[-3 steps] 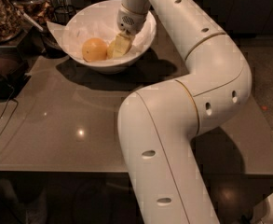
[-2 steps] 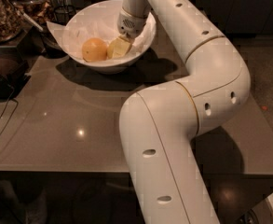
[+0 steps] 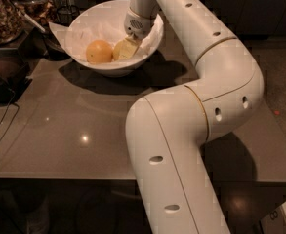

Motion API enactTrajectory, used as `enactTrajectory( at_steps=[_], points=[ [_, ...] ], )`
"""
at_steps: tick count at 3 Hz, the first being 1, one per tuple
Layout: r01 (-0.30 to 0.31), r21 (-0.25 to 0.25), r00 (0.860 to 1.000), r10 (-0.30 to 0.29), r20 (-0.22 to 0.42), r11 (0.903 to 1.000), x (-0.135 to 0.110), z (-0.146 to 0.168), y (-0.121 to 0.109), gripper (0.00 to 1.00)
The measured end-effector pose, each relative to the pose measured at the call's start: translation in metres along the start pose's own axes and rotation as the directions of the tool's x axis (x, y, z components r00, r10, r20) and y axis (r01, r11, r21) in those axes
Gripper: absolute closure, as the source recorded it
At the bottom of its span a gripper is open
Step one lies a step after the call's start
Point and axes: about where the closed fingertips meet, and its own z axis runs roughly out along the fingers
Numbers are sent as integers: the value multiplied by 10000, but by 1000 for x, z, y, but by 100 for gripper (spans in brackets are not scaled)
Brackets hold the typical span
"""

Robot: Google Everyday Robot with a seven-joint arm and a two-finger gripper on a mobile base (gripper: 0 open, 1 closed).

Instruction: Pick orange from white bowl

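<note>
The orange is a round, yellowish-orange fruit lying in the left half of the white bowl, which is lined with white paper. The bowl stands at the back of the grey table. My gripper reaches down into the bowl from the right and sits just to the right of the orange, close beside it. Its grey tip rests low against the bowl's inner wall. I cannot tell whether it touches the orange. A second, pale yellow fruit shows in the bowl, at my gripper's tip.
A clear container of brown snacks stands at the back left, with a dark cup behind the bowl. A black tray and a cable lie at the table's left. My arm's large white links cover the table's right half.
</note>
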Motion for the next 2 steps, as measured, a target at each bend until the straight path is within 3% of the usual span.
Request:
enactTrajectory(
  at_steps=[1,2],
  points=[
    [108,356,9985,-126,525,9993,-7,-13,-3,98],
    [515,724,9878,-615,1429,9960,-12,-48,9,100]
  ],
)
